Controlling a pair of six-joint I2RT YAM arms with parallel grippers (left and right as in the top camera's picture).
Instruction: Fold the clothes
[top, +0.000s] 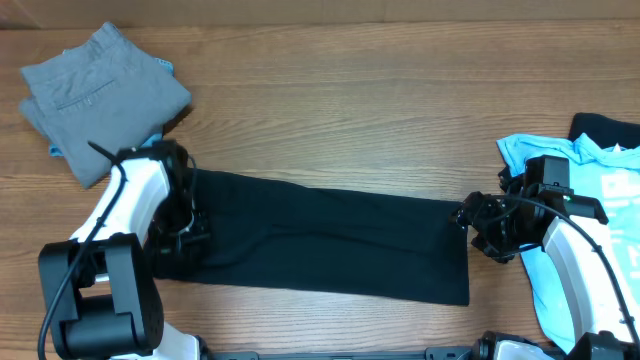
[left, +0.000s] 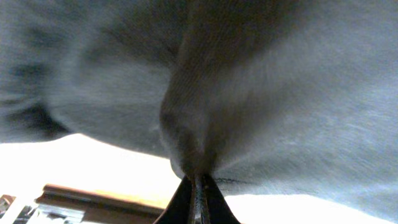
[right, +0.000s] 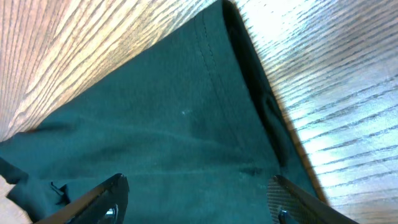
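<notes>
Left hand (top: 188, 228) pinched tight on the 9 o'clock end of the black T-shirt (top: 330, 240). In the wrist view the fingertips (left: 198, 190) meet, with a ridge of dark cloth gathered between them; cloth fills most of that view.

Right hand (top: 470, 215) at the shirt's 3 o'clock end, jaws wide apart and holding nothing. Wrist view: the two fingers (right: 102, 200) straddle the hemmed edge of the shirt (right: 174, 143); I cannot tell whether they touch the cloth.

Shirt lies as a long band across the middle of the table (top: 350, 100), running 9 to 3 o'clock, mostly flat, with a soft crease along its length. The 3 o'clock edge is straight.

Grey trousers (top: 100, 95) at 10 o'clock, folded, pocket up, well apart from the shirt.

Light-blue tee (top: 515, 150) with white print at 3 o'clock, partly under the right arm, just beside the shirt's end.

Dark cloth (top: 605, 128) at the 2 o'clock edge, lying against the tee.
</notes>
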